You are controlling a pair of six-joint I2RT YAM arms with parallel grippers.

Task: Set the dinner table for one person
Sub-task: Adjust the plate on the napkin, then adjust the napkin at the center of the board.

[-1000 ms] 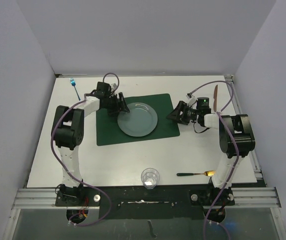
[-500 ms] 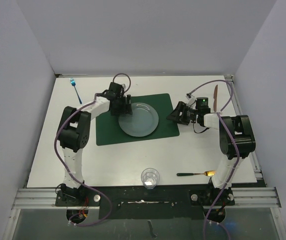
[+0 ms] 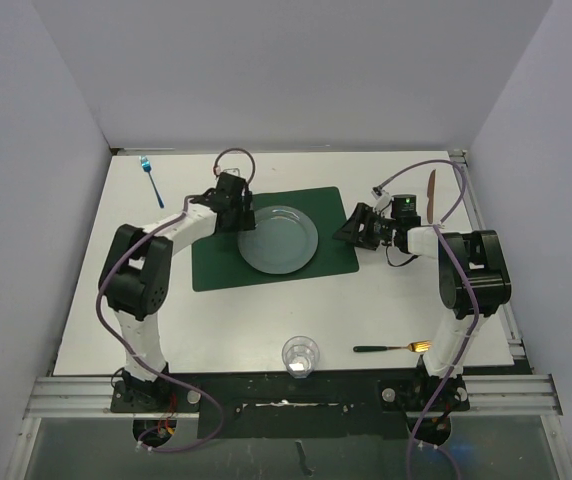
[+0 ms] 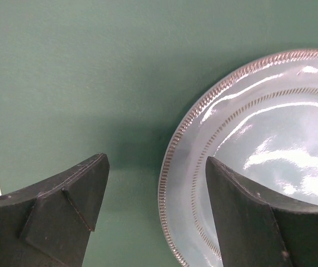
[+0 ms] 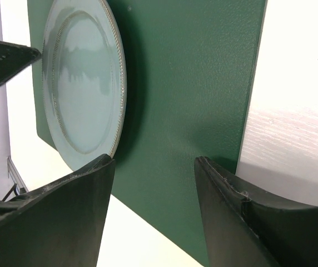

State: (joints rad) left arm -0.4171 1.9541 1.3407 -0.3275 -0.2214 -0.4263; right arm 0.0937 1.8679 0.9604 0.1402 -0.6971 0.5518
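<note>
A pale blue-grey plate (image 3: 278,239) lies on the dark green placemat (image 3: 216,262) in the middle of the white dinner table (image 3: 236,330). My left gripper (image 3: 244,216) is open and hovers over the plate's left rim; the left wrist view shows the rim (image 4: 173,167) between its fingers (image 4: 64,206). My right gripper (image 3: 347,232) is open and empty at the placemat's right edge (image 5: 203,111), fingers apart over the mat. The plate also shows in the right wrist view (image 5: 81,83).
A clear glass (image 3: 302,355) stands near the front edge. A fork with a dark handle (image 3: 396,348) lies at the front right. A blue-tipped utensil (image 3: 150,178) lies at the back left. A brown utensil (image 3: 431,194) lies at the back right.
My left gripper has turned, staying at the plate's left rim. The plate has shifted slightly right. The right arm has not moved.
</note>
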